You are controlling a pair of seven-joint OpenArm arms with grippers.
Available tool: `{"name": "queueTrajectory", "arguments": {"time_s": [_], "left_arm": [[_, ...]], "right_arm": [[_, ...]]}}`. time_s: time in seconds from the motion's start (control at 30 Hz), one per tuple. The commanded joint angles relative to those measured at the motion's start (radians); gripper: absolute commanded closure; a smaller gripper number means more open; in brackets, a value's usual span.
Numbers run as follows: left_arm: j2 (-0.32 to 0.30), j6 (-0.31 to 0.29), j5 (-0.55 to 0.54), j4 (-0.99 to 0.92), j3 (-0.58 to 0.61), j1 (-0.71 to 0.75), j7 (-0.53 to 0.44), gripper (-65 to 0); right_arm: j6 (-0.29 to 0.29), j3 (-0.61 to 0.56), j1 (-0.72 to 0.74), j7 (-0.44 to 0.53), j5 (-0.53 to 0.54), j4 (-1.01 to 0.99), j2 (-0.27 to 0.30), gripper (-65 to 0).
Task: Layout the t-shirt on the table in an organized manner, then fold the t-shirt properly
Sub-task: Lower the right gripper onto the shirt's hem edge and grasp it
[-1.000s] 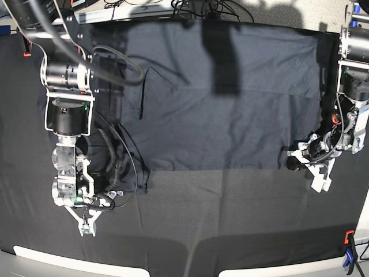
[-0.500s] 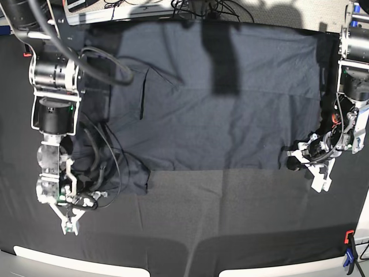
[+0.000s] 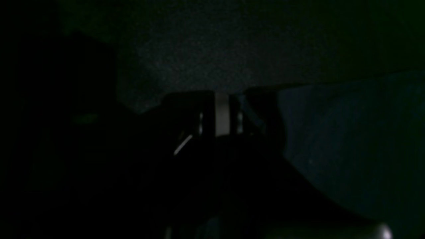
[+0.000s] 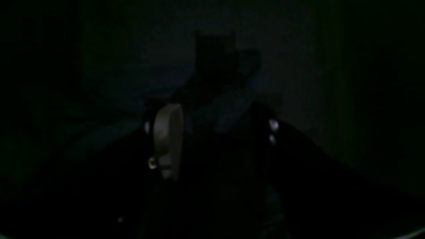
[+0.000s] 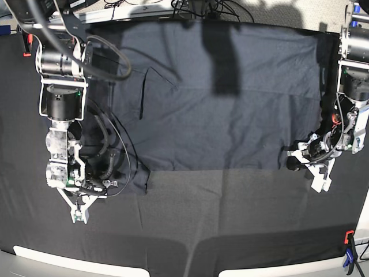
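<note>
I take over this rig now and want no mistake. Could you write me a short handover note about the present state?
Left gripper: jaws shut, at the t-shirt's edge; whether they pinch cloth, I cannot tell.
Right gripper: jaws open, holding nothing, over the bunched corner at the shirt's opposite end.
T-shirt: spread wide and mostly flat across the far half of the table; the corner near the right arm is bunched.
Done: the layout, nearly.
Left: smooth that bunched corner, then do the folding; no finished fold shows.
</note>
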Motion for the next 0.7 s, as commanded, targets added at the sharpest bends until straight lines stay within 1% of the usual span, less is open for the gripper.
{"name": "queueTrajectory", "arguments": {"time_s": [0.0,0.07,0.1,0.13,0.17,0.33,0.4,0.53,0.6,0.63,0.67], "left_arm": [[-0.01,-0.003,0.002,0.008,-0.003,-0.024,0.002,0.0],[-0.011,-0.003,0.002,0.009,-0.003,-0.024,0.002,0.0],[-0.011,-0.003,0.002,0.009,-0.003,-0.024,0.002,0.0],[-0.011,-0.003,0.002,0.008,-0.003,-0.024,0.002,0.0],[-0.011,-0.003,0.002,0.009,-0.003,-0.024,0.002,0.0],[-0.011,-0.003,0.002,0.009,-0.003,-0.024,0.002,0.0],[-0.011,-0.003,0.002,0.009,-0.003,-0.024,0.002,0.0],[-0.011,-0.003,0.002,0.011,-0.004,-0.025,0.002,0.0],[-0.011,-0.003,0.002,0.012,-0.004,-0.025,0.002,0.0],[-0.011,-0.003,0.002,0.016,-0.004,-0.024,0.002,0.0],[-0.011,-0.003,0.002,0.023,-0.004,-0.024,0.002,0.0]], "right_arm": [[-0.008,0.003,0.037,0.029,0.003,0.016,0.009,-25.3],[-0.008,0.003,0.037,0.03,0.003,0.016,0.009,-18.3],[-0.008,0.003,0.037,0.03,0.003,0.016,0.009,-12.6],[-0.008,0.003,0.037,0.03,0.003,0.016,0.009,-5.3],[-0.008,0.003,0.037,0.03,0.003,0.016,0.009,0.0],[-0.007,0.003,0.039,0.031,-0.005,0.016,0.009,0.0],[0.007,0.002,0.04,0.018,-0.005,0.018,0.01,0.0],[0.106,0.002,0.039,-0.005,-0.003,0.042,0.009,0.0],[0.191,0.003,0.036,-0.005,-0.002,0.072,0.009,0.0],[0.217,0.003,0.031,-0.011,0.005,0.093,0.01,0.0],[0.231,0.003,0.025,-0.024,0.016,0.119,0.009,0.0]]}}
